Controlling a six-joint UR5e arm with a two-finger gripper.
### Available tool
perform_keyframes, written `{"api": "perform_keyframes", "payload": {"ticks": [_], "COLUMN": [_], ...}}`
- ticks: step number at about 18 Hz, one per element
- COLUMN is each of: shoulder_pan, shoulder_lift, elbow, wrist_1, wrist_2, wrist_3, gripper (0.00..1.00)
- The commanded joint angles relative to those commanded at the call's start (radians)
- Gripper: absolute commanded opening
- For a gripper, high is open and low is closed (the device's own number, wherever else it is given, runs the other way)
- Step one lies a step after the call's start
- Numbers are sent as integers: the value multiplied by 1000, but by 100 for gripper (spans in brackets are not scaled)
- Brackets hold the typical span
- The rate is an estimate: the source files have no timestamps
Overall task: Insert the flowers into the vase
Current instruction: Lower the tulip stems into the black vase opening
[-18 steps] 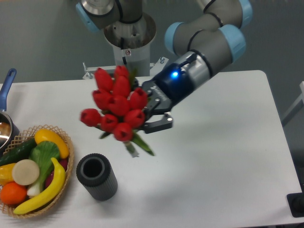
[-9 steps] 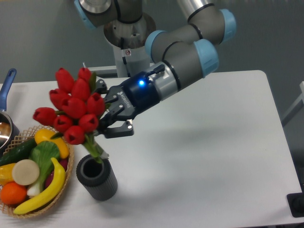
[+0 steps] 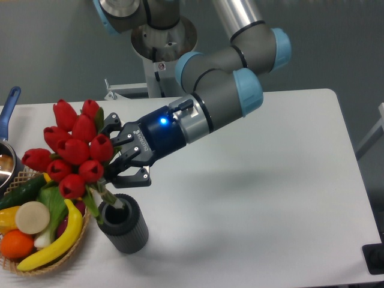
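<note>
The flowers (image 3: 72, 150) are a bunch of glossy red tulip buds on green stems, tilted to the upper left. My gripper (image 3: 117, 162) is shut on the stems just below the buds. The stem ends hang just over the round mouth of the vase (image 3: 123, 224), a short dark grey ribbed cylinder standing at the table's front left. The gripper sits just above and slightly right of the vase mouth. The buds hang over the basket's right side.
A wicker basket (image 3: 81, 231) with plastic fruit and vegetables, among them a banana (image 3: 57, 243), stands directly left of the vase. A pot with a blue handle (image 3: 9, 108) is at the left edge. The robot base (image 3: 162, 54) is at the back.
My gripper has carried the flowers left and down from mid-table to the vase. The stem ends now hang over the vase mouth.
</note>
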State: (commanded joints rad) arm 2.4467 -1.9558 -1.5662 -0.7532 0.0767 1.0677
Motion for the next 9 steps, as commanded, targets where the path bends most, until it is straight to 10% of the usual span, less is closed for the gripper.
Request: {"api": "perform_keyframes", "payload": {"ticks": [9], "shoulder_pan": [0], "shoulder_lift": [-57], "elbow": [-20], "wrist_1": [0], "wrist_2": [2], "wrist_3": [2], "gripper": [39]}}
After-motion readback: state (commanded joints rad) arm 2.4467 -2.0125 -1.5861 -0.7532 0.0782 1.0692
